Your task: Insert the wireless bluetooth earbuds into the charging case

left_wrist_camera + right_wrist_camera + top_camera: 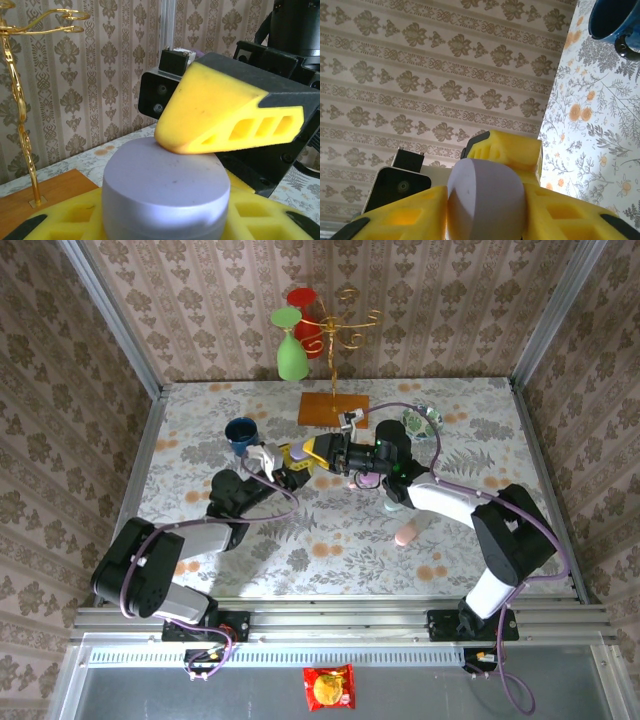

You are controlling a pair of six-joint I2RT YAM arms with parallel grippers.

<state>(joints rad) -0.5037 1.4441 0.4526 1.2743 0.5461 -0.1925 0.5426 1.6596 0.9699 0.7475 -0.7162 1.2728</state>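
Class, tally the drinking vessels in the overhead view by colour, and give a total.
Green glass: 1
Red glass: 1
Blue mug: 1
Total: 3

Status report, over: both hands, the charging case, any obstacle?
Left hand shut on lilac charging case. Right hand shut on its top. Case looks closed. Blue mug and gold stand apart, farther back.
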